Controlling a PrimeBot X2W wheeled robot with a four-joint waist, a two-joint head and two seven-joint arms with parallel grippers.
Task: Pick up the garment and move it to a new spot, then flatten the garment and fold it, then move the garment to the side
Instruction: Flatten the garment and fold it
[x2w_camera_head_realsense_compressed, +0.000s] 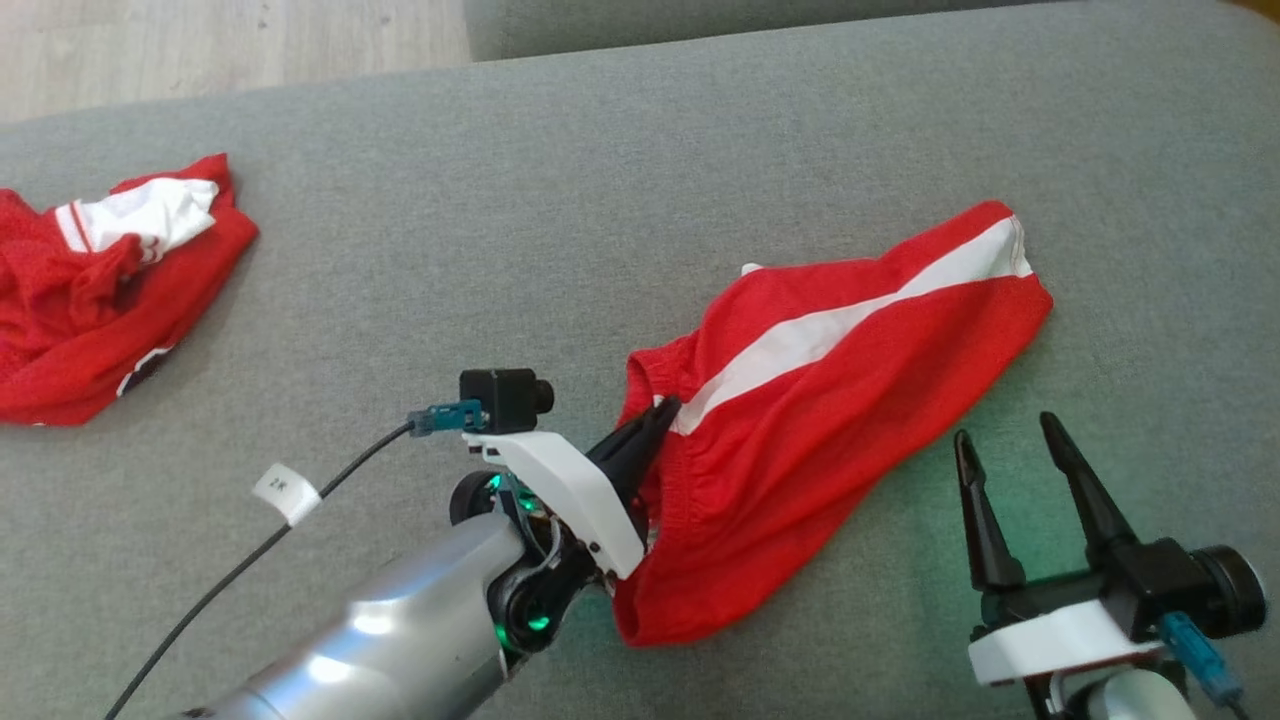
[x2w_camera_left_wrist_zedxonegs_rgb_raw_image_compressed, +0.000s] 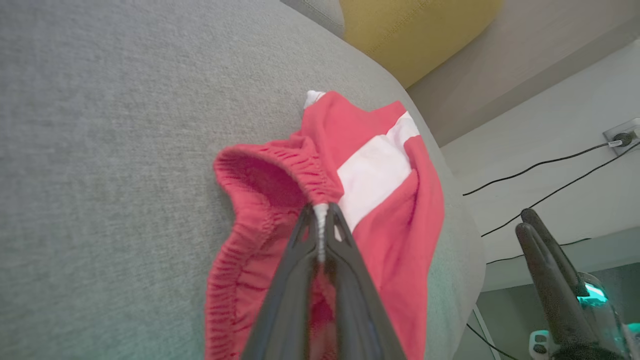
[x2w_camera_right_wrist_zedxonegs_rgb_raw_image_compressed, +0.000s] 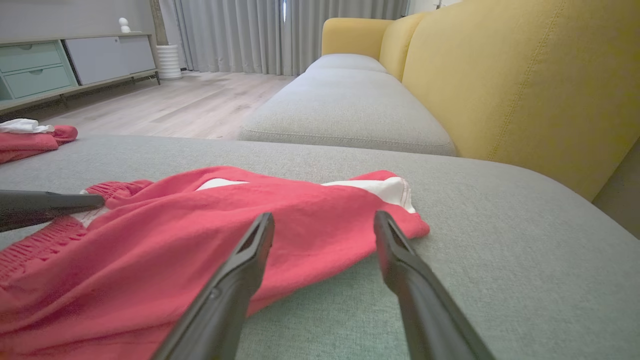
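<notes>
Two claws here, and only one is working. The left claw (x2w_camera_head_realsense_compressed: 662, 412) is pinched tight on the elastic waistband (x2w_camera_left_wrist_zedxonegs_rgb_raw_image_compressed: 280, 157) of the red shorts (x2w_camera_head_realsense_compressed: 850, 400), right where the white stripe (x2w_camera_head_realsense_compressed: 850, 325) runs into the band. The right claw (x2w_camera_head_realsense_compressed: 1005, 432) is spread wide and holds nothing. It hangs over bare grey cushion (x2w_camera_head_realsense_compressed: 600, 200), just beside the shorts' lower edge.

The shorts lie rumpled around the middle of the cushion, with the waistband end on the robot's side and the leg end further across. A second red heap (x2w_camera_head_realsense_compressed: 90, 300) sits at the cushion's left end, well apart.

My read is that this is the grab for the "move it to a new spot" part. Some tips for doing it cleanly:

- Lift mostly straight up until the leg hem clears the cushion. Pulling sideways first will likely drag the fabric and bunch it worse.
- The waistband gapes open in the left wrist view, so the pinch may only have one layer. I can't tell for sure. If so, the shorts will probably hang twisted.
- Take a second corner of the waistband with the free claw, so the shorts come down spread out and need less flattening.
- Set them down on open cushion, well away from the other heap.
</notes>
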